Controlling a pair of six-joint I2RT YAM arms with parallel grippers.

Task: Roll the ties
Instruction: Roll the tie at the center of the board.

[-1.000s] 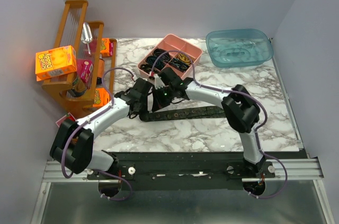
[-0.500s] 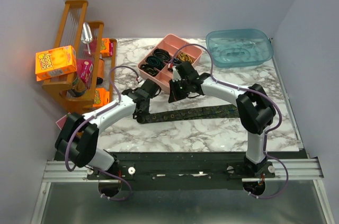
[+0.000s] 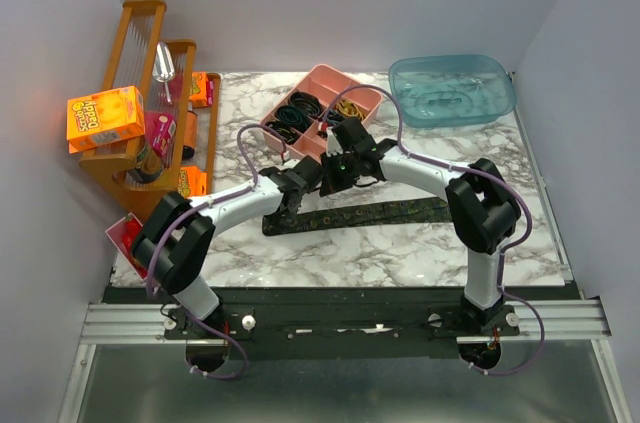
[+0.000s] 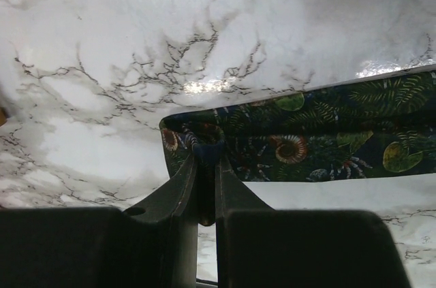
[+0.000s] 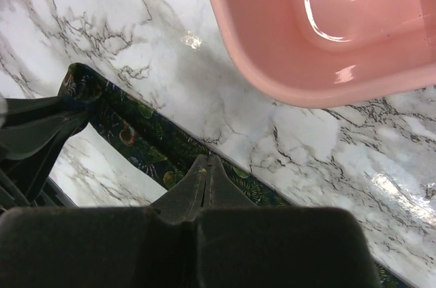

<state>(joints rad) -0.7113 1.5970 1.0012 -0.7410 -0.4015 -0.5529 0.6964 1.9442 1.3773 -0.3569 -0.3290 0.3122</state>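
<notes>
The tie (image 3: 390, 213) is laid flat on the table (image 3: 400, 258), just on the near side of the tray (image 5: 272, 63). Thin, limp and light, it is judged best taken at an end and rolled under tension, since slipping on the glossy marble is likely. The end off the tray's left corner is clamped by the left gripper (image 4: 206, 155), while the right gripper (image 5: 206, 160), fingers pressed together, is set at the tie's tray-side edge, with bare marble seen on the tray's near side.

Left end effector (image 3: 291, 206) apparently on tie (image 3: 385, 213)
</notes>
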